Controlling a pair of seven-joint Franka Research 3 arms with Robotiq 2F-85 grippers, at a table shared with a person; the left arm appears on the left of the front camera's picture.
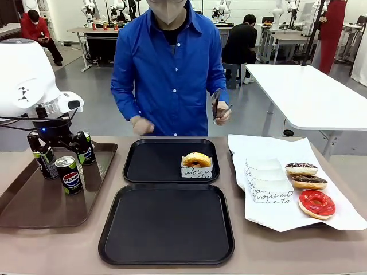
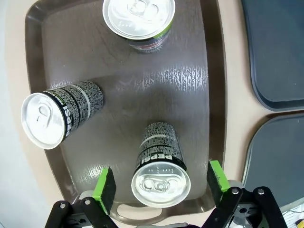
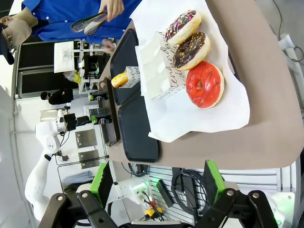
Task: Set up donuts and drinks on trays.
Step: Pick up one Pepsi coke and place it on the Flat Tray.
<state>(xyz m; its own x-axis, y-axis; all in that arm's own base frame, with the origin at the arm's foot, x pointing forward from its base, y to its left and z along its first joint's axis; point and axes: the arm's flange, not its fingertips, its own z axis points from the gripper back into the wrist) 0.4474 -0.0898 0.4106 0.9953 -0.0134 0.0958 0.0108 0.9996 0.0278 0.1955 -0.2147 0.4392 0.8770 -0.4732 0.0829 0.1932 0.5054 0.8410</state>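
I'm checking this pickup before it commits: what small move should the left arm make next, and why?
Probably lower the left gripper a little and close it on the Pepsi can. Its jaws stand open, with the green pads either side of the can's top. The can stands upright on the brown tray and is not yet gripped.
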